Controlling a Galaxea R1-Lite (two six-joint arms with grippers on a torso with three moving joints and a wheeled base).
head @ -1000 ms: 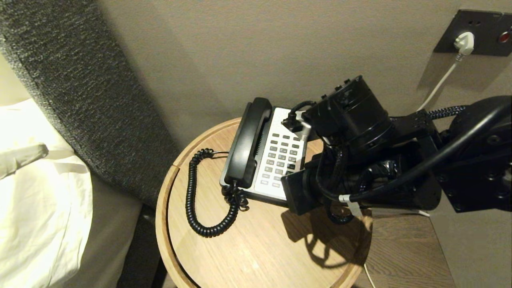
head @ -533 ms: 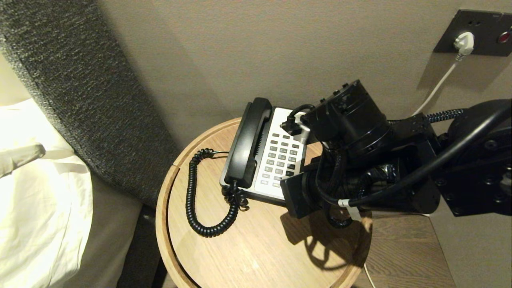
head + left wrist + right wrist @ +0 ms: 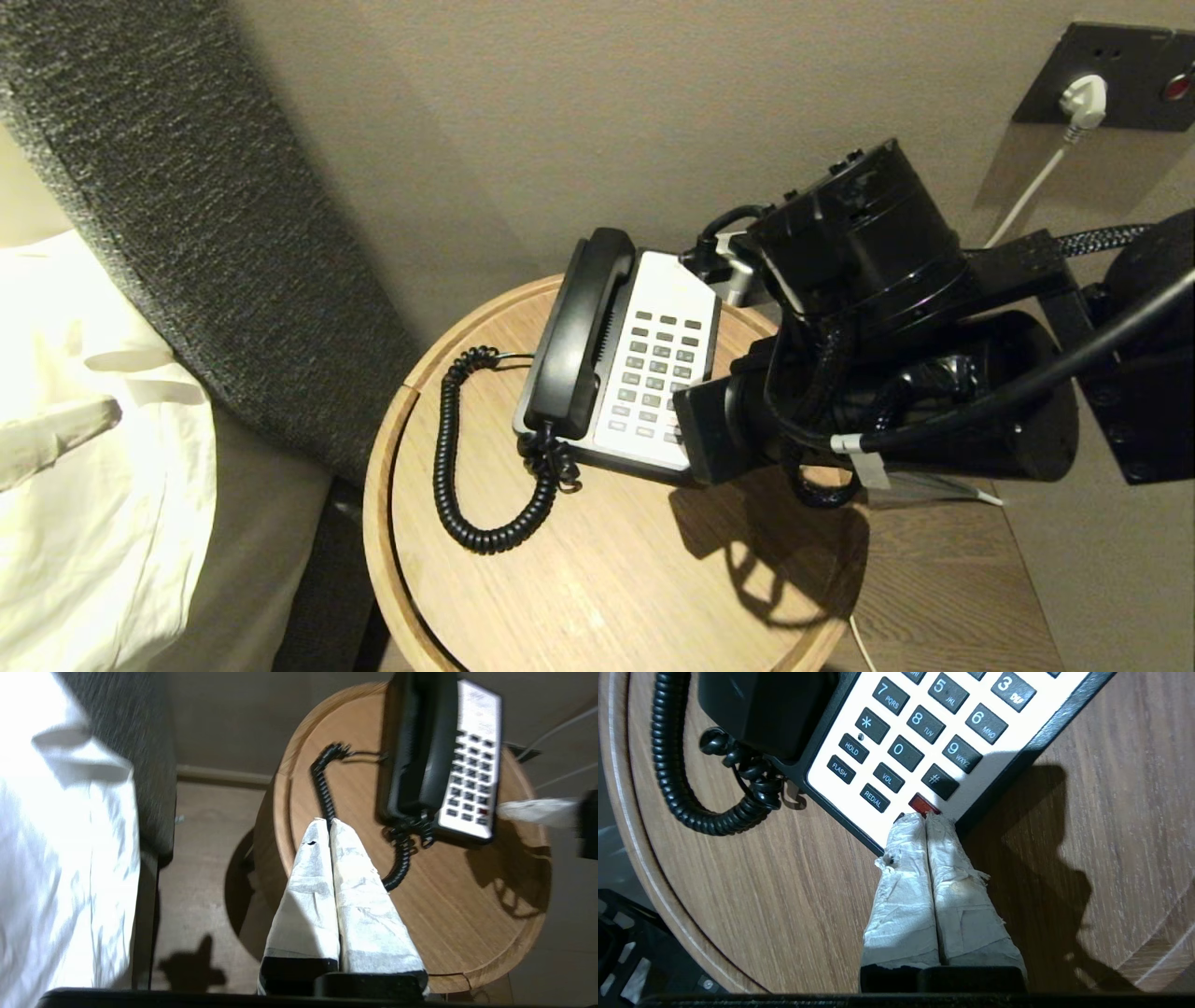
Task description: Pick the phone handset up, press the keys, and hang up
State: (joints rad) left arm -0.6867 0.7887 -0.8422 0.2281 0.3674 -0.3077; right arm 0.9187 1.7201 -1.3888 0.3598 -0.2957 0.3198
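The right gripper (image 3: 926, 817) has its taped fingers pressed together, holding nothing, tips at the near corner of the keypad beside the red key (image 3: 924, 804) on the phone base (image 3: 653, 373). The left gripper (image 3: 328, 826) is likewise pinched shut and empty, poised above the bed beside the round wooden table (image 3: 597, 579).

The phone handset (image 3: 581, 331) lies seated in its cradle along the base's left side, cord trailing in a loop across the tabletop.

The handset appears not yet lifted, and a key press looks to be the step in hand. To lift the handset well, the left fingers would have to part, straddle the slim middle of the receiver, and lift straight up so the cord unwinds without dragging the base.

The base sits toward the wall side of the table; the near half of the top is bare wood. An upholstered headboard (image 3: 187, 205) stands close on the left, limiting sideways swing there.
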